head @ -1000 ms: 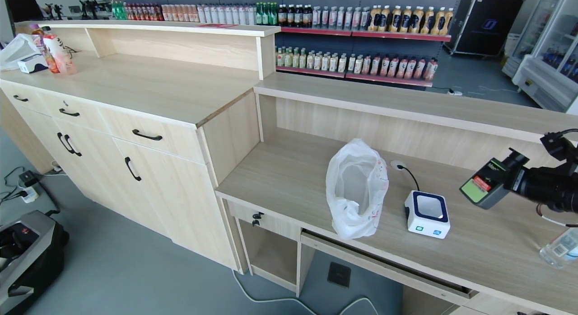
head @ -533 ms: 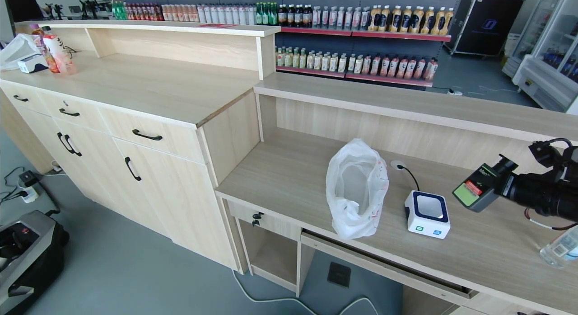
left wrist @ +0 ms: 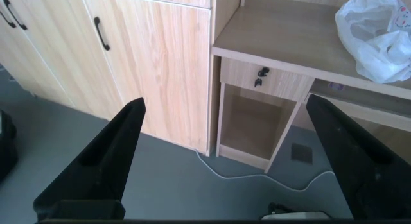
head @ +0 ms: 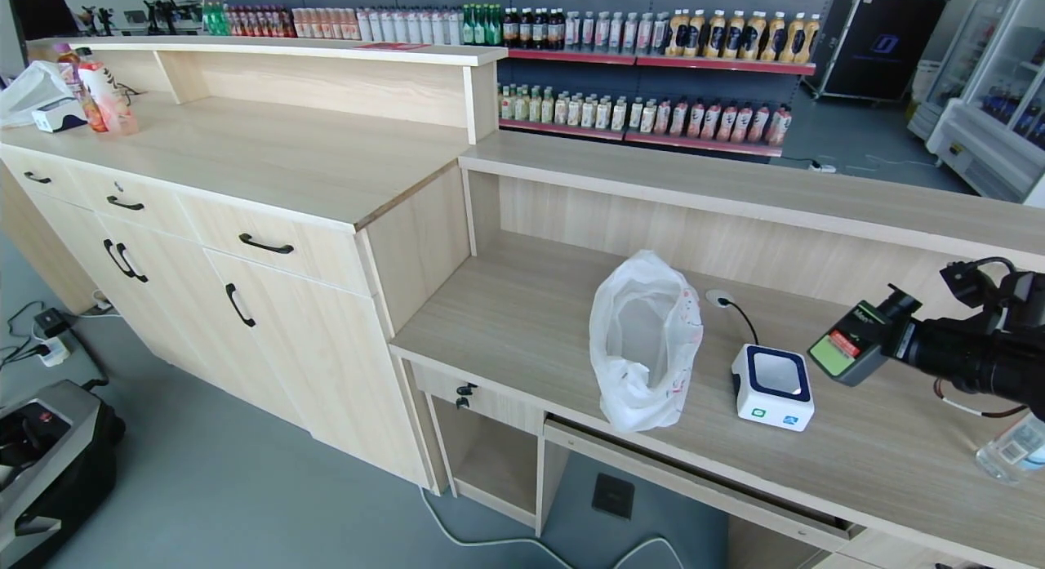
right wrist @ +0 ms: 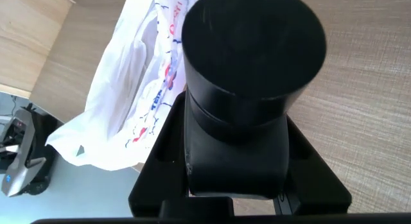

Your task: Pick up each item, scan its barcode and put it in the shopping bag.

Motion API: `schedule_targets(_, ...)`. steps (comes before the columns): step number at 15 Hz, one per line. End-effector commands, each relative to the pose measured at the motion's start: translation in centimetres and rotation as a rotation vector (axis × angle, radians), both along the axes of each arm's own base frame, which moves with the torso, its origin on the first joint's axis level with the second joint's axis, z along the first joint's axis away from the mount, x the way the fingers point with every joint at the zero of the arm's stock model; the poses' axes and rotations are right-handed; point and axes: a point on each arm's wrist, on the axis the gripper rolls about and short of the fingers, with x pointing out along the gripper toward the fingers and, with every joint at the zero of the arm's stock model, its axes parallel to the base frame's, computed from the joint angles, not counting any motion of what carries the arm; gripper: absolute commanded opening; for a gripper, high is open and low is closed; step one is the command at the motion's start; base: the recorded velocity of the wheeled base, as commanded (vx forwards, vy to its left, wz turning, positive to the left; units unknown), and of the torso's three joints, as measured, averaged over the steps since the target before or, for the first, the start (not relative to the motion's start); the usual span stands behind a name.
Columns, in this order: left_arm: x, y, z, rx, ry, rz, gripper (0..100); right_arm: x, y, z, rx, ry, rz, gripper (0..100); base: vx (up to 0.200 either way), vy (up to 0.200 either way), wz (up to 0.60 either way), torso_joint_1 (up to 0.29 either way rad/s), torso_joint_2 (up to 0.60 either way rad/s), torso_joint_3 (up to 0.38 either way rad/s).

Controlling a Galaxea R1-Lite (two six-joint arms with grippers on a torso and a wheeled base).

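Grey floor (left wrist: 168, 197) lies beneath my left gripper (left wrist: 221, 153), which is held high in front of the pale wood cabinet (left wrist: 160, 57), well to the left of the work; its two dark fingers (left wrist: 96, 160) are spread wide with nothing between them. Nearest on the wooden surface (head: 531, 308), at its right near edge, a clear bottle (head: 1011, 451) stands upright. A little farther in sits the scanner (head: 773, 387), a small white box with a dark-framed window facing up, and a black cable (head: 741, 316) runs from its back to a round hole in the surface. Just left of the scanner stands the shopping bag (head: 645, 344), white and thin, its mouth open upward and its sides slumped. To the right of the scanner, held in the air above the surface and not touching it, is the dark item (head: 853, 347), with a green and red label on the face turned toward the scanner. My right gripper (head: 898, 340) is pinching it from the right, its fingers closed on the sides. From the right wrist view the dark item (right wrist: 250, 63) shows as a black round top over a squarer body, with the bag (right wrist: 128, 102) beyond it. Behind all this rises the raised ledge (head: 735, 185) of the counter, and farthest off, shelves (head: 637, 59) carry rows of bottles.
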Motion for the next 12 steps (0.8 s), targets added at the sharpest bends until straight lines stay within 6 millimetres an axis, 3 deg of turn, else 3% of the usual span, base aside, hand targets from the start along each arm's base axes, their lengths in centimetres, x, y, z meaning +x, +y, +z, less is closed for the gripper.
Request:
schedule_targets(1,0.0,0.0,0.0,0.0,0.0,0.0,100,0.3,-0.1,-0.5,0.002,0.002,0.002,0,0.0,0.0,0.0,0.0,0.0,0.0)
schedule_targets(12,0.0,0.0,0.0,0.0,0.0,0.0,100,1.9,0.6,-1.4,0.004,0.007,0.035,0,0.0,0.0,0.0,0.0,0.0,0.0)
